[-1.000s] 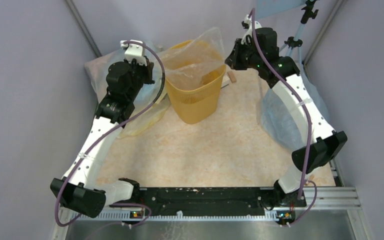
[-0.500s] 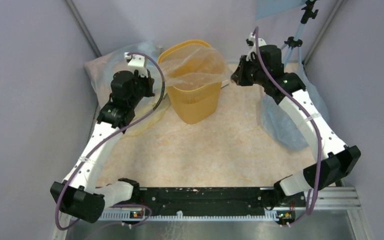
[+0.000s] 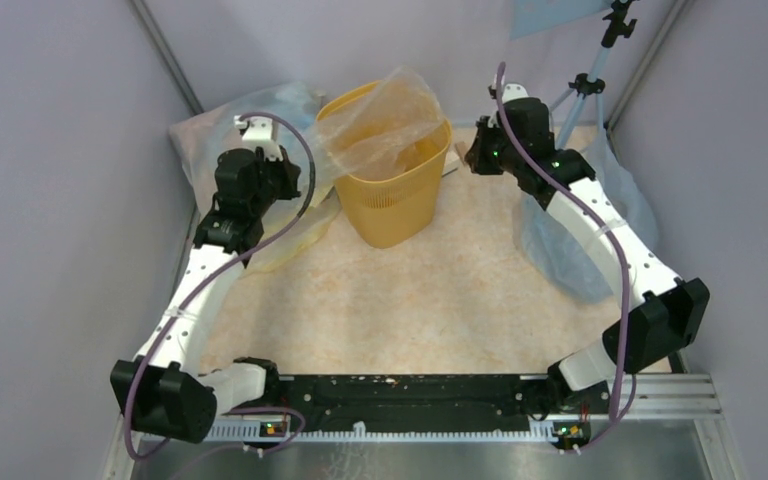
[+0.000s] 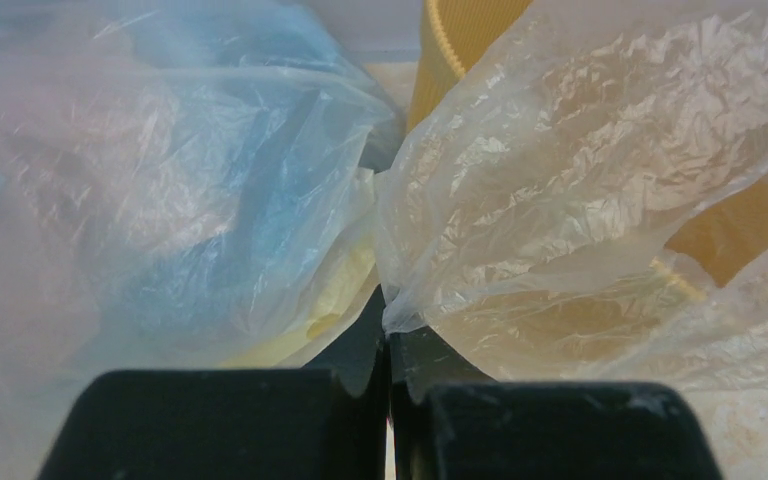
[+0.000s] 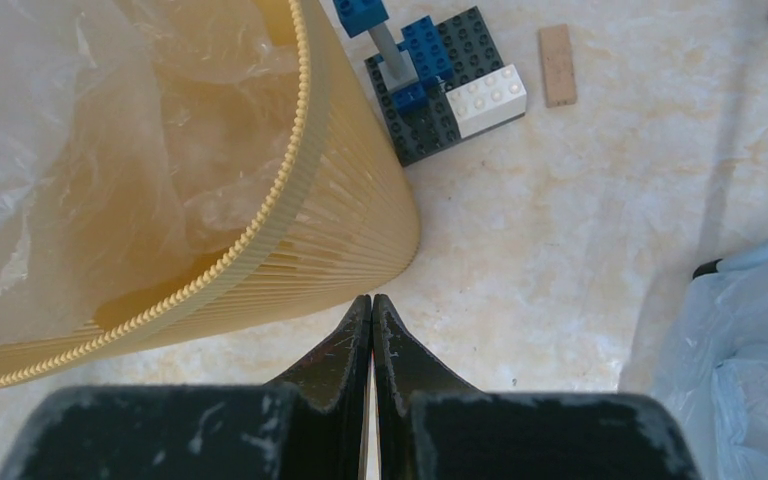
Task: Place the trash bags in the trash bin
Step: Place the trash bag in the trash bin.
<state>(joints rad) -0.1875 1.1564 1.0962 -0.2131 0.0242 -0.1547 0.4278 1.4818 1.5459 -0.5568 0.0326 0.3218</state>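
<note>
The trash bag is draped half into the trash bin, its edge apparently pinched in the closed left gripper for feeding in, while the right gripper is kept shut, empty, beside the bin's wall.

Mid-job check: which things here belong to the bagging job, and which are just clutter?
Job: clear trash bag, yellow trash bin, left claw pinching the bag's edge.
Lying about: bluish plastic sacks, block tower, small wooden block, tripod.
</note>
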